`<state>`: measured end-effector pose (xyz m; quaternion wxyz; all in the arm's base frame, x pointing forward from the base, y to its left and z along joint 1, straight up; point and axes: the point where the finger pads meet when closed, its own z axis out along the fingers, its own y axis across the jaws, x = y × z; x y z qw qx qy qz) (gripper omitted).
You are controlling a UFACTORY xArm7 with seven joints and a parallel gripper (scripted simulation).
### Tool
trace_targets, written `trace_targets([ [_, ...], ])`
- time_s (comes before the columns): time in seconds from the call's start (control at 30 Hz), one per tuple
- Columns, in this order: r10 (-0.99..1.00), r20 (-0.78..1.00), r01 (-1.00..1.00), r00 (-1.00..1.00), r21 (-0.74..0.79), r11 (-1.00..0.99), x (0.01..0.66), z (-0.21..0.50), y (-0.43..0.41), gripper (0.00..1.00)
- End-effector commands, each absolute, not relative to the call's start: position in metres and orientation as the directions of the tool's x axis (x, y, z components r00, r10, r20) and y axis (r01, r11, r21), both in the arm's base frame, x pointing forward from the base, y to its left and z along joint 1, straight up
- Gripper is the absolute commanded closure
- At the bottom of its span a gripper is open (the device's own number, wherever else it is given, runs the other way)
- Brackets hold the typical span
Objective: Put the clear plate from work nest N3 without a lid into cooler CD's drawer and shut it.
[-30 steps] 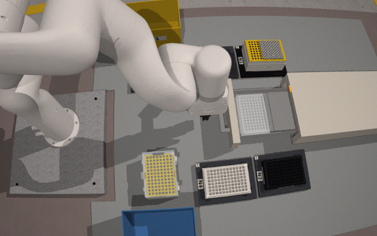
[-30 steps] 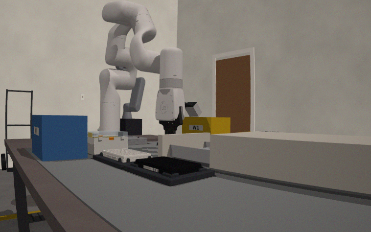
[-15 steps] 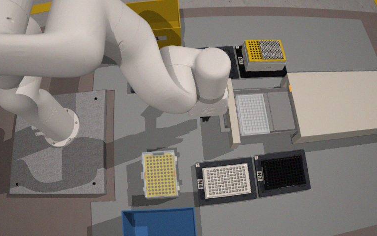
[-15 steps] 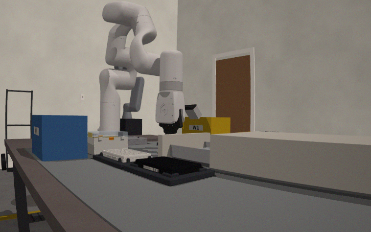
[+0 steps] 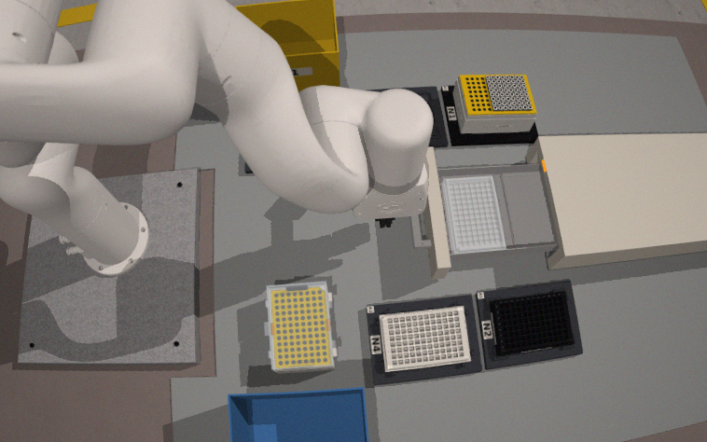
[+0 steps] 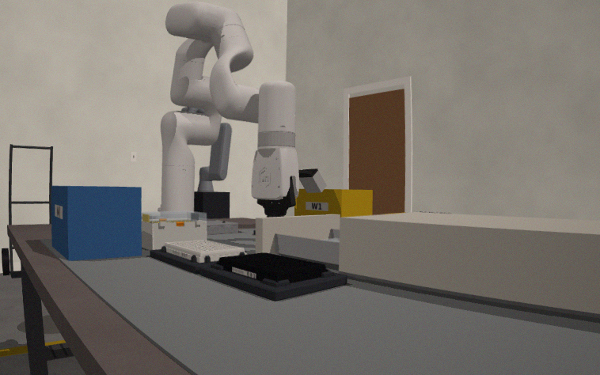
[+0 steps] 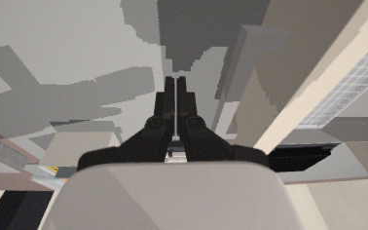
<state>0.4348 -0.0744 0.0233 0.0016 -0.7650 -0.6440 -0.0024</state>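
1. The clear plate (image 5: 474,213) is lying flat in the cooler's drawer (image 5: 528,207), in the place nearer the drawer front, long side across the drawer.
2. Drawer's pulled out, and the amber lamp (image 5: 544,165) is lit at the corner of the cooler (image 5: 642,192).
3. The gripper (image 5: 386,222) hangs just outside the beige drawer front (image 5: 437,214), fingers pinched together with nothing in them.
4. White plate (image 5: 424,338) sits in N4, black plate (image 5: 531,323) in N2, tip box (image 5: 299,326) beside them.
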Motion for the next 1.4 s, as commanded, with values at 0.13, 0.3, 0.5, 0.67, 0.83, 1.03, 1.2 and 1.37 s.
trace_targets([
  [0.13, 0.985, 0.006, 0.985, 0.170, 0.005, -0.170, 0.436, 0.025, -0.075, 1.00],
  [0.3, 0.985, 0.006, 0.985, 0.170, 0.005, -0.170, 0.436, 0.025, -0.075, 1.00],
  [0.5, 0.985, 0.006, 0.985, 0.170, 0.005, -0.170, 0.436, 0.025, -0.075, 1.00],
  [0.67, 0.985, 0.006, 0.985, 0.170, 0.005, -0.170, 0.436, 0.025, -0.075, 1.00],
  [0.83, 0.985, 0.006, 0.985, 0.170, 0.005, -0.170, 0.441, 0.025, -0.076, 1.00],
  [1.03, 0.985, 0.006, 0.985, 0.170, 0.005, -0.170, 0.451, 0.025, -0.077, 1.00],
  [1.2, 0.985, 0.006, 0.985, 0.170, 0.005, -0.170, 0.456, 0.025, -0.078, 1.00],
  [1.37, 0.985, 0.006, 0.985, 0.170, 0.005, -0.170, 0.464, 0.025, -0.079, 1.00],
])
